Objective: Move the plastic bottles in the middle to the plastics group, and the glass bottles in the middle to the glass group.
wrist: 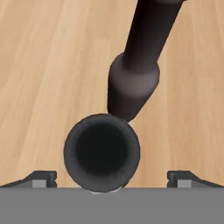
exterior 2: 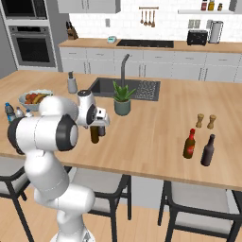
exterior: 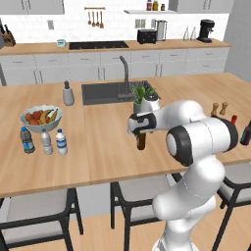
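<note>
Directly over the glass bottles, fingers spread

Now the gripper [wrist: 112, 177] hangs straight above the two middle glass bottles, looking down their necks. In the hand view one bottle [wrist: 102, 153] shows as a dark round mouth between the two finger tips [wrist: 41, 178], and the second bottle [wrist: 138, 74] stands just beyond it, seeming to touch. Fingers are spread wide, holding nothing; the mouth sits in the gap, clear of both tips.

From the left base view the hand [exterior: 142, 122] covers the bottle tops; one brown body [exterior: 141, 141] shows beneath it on the wooden surface [exterior: 98, 147]. From the right base view both bodies show under the hand, the amber one [exterior 2: 94, 134] nearer.

Placement reads as a lineup for a top-down grasp of the nearer neck (my judgement). The neighbour stands close, so a finger could knock it on descent.

Glass group, the red-capped brown bottle [exterior 2: 189, 144] and the near-black bottle [exterior 2: 207, 151], waits well apart to the robot's right. By the fruit bowl [exterior: 40, 117] stand three small clear bottles [exterior: 46, 142]; the bright-blue-labelled one [exterior: 61, 142] is just beside the other two.
</note>
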